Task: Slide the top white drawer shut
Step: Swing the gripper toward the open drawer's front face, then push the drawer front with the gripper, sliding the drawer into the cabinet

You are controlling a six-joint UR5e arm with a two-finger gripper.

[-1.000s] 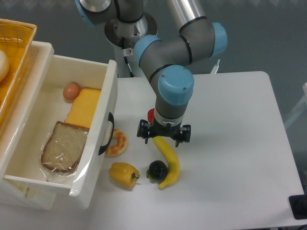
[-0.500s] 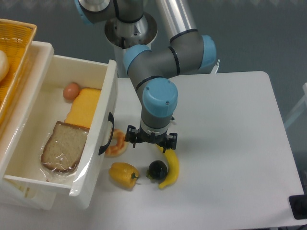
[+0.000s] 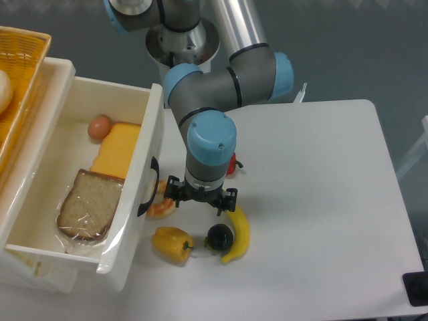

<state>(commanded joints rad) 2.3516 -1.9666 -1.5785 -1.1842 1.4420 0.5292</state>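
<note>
The top white drawer (image 3: 87, 177), pulled open, runs lengthwise toward the worktop's left edge, its front panel just left of the gripper (image 3: 200, 200), whose finger spacing is hidden.

My arm (image 3: 221, 73) is made of grey, rounded joint housings, and each joint ends in a light blue cap. The nearest cap (image 3: 211, 136) is round and smooth, with a few small marks on it. A polished silver tube (image 3: 237, 23) forms the long upper link. Thin black rings separate the grey sections. My base column (image 3: 182, 40) is metallic, with a black cable and a small white label with red on it. My gripper (image 3: 199, 196) is black, a low wide block with small dark jaws under the grey wrist.
</note>
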